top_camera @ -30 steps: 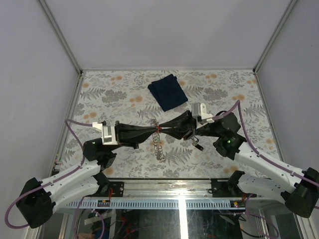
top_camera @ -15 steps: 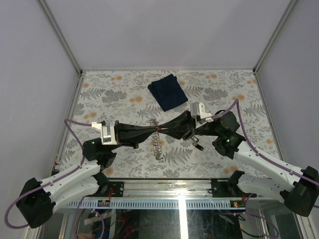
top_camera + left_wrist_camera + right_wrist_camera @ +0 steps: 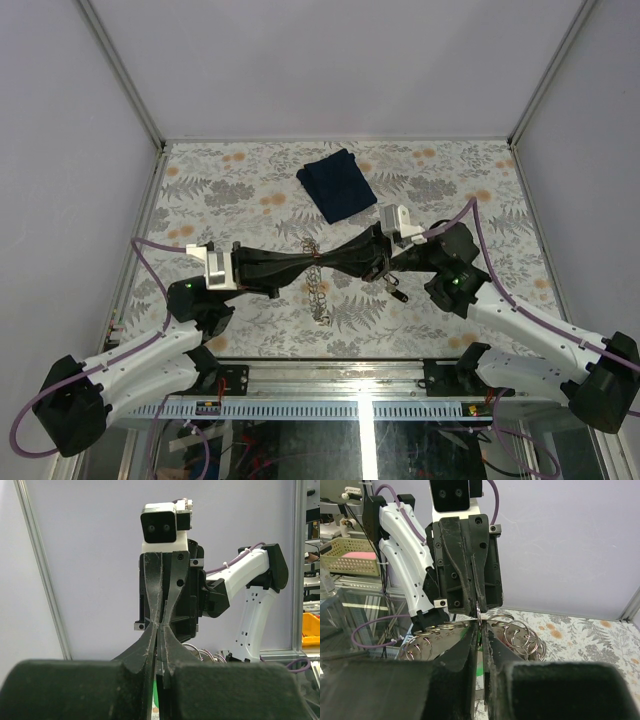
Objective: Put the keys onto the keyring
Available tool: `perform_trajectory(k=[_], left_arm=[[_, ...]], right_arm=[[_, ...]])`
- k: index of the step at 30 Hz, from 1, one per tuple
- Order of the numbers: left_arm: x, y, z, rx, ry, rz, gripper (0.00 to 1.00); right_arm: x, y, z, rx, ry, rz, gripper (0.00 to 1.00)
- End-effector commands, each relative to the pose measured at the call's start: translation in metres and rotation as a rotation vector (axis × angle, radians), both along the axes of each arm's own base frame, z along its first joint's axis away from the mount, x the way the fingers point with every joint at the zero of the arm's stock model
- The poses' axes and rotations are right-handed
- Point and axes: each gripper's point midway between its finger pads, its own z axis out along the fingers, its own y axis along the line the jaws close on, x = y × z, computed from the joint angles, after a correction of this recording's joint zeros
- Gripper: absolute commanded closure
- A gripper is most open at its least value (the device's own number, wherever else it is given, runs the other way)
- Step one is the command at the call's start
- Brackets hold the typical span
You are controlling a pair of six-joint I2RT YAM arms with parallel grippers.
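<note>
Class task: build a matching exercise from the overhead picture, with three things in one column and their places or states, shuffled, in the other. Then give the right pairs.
Things:
1. dark blue folded cloth
2. silvery chain-like metal keyring
3. left gripper

Places or states:
A. shut, fingers together
B. near the far edge of the floral table
C. around the table's middle

Pairs: 1-B; 2-C; 3-A
</note>
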Motion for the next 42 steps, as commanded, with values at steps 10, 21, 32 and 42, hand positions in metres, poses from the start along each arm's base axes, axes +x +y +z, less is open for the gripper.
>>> perform_trajectory(k=[10,21,32,42], left_arm=[[-0.003,0.009,0.029,-0.014,-0.075,0.064,0.75],[0.021,0.008,0.009,0.194,-0.029,0.217,0.69],[0.033,0.01,-0.026,0.346,0.058,0.275,0.71],[0.039,0.002,-0.051,0.459,0.075,0.268,0.73]], right_arm=[[0.015,-0.011,0.019,-0.114,-0.107,-0.131,1.0],[0.038,-0.046,-0.046,-0.655,0.035,-0.28,1.0],[0.062,-0.057,-0.106,-1.05,0.306,-0.378,1.0],[0.052,-0.073,-0.159,-1.373,0.538,-0.405,1.0]])
